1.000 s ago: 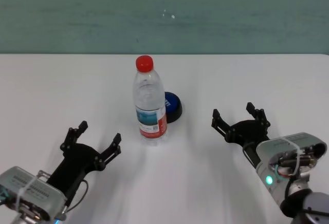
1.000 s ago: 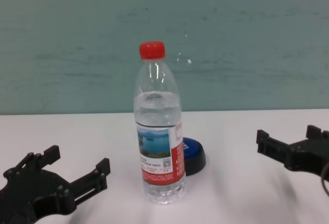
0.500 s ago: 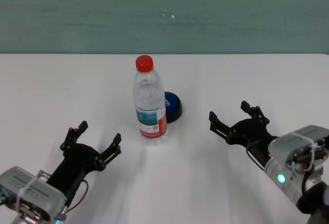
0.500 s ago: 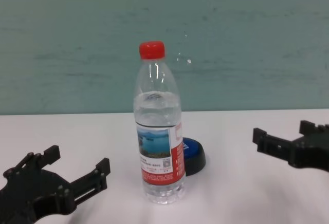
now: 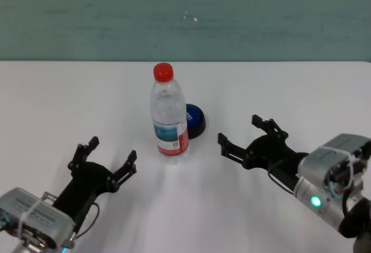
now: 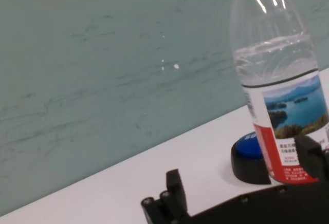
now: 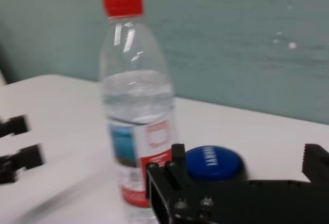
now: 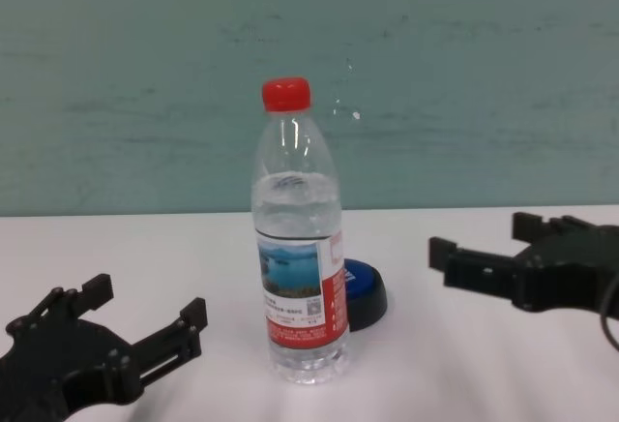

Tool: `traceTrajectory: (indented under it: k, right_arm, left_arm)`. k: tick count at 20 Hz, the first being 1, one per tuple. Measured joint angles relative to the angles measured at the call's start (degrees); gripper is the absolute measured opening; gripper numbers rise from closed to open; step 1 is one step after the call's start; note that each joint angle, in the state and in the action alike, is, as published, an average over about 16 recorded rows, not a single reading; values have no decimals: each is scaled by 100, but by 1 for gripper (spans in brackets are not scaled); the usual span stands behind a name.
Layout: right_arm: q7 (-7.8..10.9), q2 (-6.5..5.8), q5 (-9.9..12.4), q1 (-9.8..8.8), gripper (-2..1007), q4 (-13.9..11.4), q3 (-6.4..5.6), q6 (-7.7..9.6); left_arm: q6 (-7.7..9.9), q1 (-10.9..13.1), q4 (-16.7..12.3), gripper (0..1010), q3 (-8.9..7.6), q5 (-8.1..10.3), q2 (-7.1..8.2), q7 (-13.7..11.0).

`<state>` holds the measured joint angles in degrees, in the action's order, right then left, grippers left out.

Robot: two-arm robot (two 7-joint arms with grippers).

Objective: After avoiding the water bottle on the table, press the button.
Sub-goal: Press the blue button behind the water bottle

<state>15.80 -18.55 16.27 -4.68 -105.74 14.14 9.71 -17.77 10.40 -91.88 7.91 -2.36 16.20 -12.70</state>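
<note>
So nearest the robot you've got both arms over the table, 1 on each side. The left gripper sits low at the near left with its 2 black fingers spread wide and nothing between them. It's well apart from everything, and the bottle is ahead of it and off toward the robot's right.

The right gripper is the one at work. It's on the right side, pointing in toward the middle, jaws spread wide with nothing in them. In the chest view its fingers look to hover a bit above the tabletop, though I can't tell the height for sure. It isn't touching anything.

Just ahead of that right gripper, toward the robot's left, is the button, blue dome on a black base, sitting flat on the table. There's a clear gap between the gripper's fingertips and the button. The right wrist view puts the button straight past the fingers, between the 2 of them.

The water bottle stands upright just beside the button, on the button's left and a bit nearer the robot, so it hides part of the button from the head and chest views. Whether they actually touch, can't tell. Red cap on, water up to about the shoulder, landscape label facing the robot. From the right gripper it's off to the left of the button, near but apart.

Farthest back is a plain teal wall behind the table edge.
</note>
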Motion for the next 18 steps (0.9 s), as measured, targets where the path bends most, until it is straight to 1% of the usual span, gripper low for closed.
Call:
traceTrajectory:
  k: [4, 7, 10, 12, 15, 18]
  right_arm:
    - [158, -153, 76, 33, 1004, -87, 149, 87]
    - [260, -253, 139, 54, 1004, -116, 253, 101]
    - [319, -344, 195, 47, 1004, -152, 340, 84]
    - [332, -395, 226, 21, 1004, -182, 378, 53]
    - [301, -458, 251, -67, 1004, -260, 405, -8]
    - [200, -499, 208, -232, 1004, -409, 405, -72]
  left_arm:
    - [0, 0, 0, 1000, 0, 0, 0, 0]
    - [0, 0, 0, 1000, 0, 0, 0, 0]
    - [0, 0, 0, 1000, 0, 0, 0, 0]
    - [0, 0, 0, 1000, 0, 0, 0, 0]
    - [0, 0, 0, 1000, 0, 0, 0, 0]
    - [0, 0, 0, 1000, 0, 0, 0, 0]
